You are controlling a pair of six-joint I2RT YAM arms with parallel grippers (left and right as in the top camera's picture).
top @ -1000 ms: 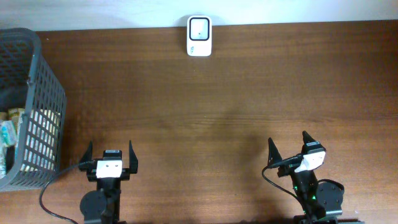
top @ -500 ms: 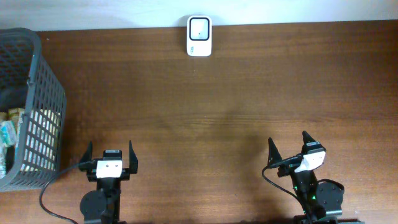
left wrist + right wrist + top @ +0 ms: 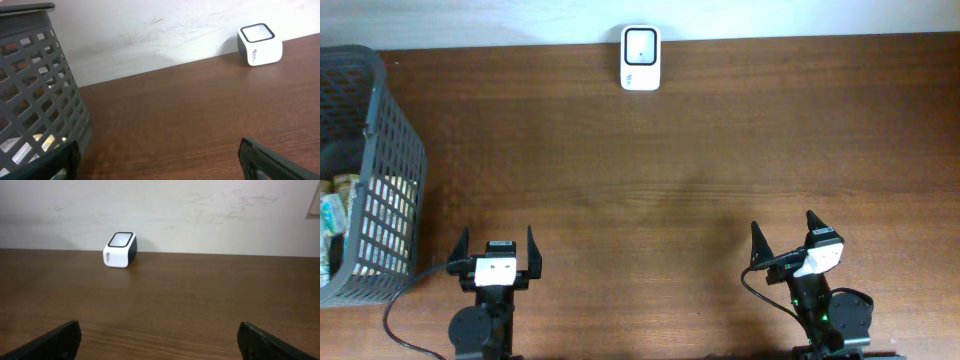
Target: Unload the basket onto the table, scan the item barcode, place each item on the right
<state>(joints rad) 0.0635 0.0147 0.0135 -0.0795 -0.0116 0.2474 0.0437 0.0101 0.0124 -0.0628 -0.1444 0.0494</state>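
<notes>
Even, diffuse light; a faint soft shadow lies on the table (image 3: 620, 130). Fingers of left claw (image 3: 160, 145) and right claw (image 3: 159, 325) appear dark, blurred.

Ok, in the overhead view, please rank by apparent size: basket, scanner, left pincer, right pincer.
1. basket, largest, though partly out of frame.
2. left pincer and right pincer: alike, not ranked.
3. scanner, narrower than either pincer's spread.
</notes>
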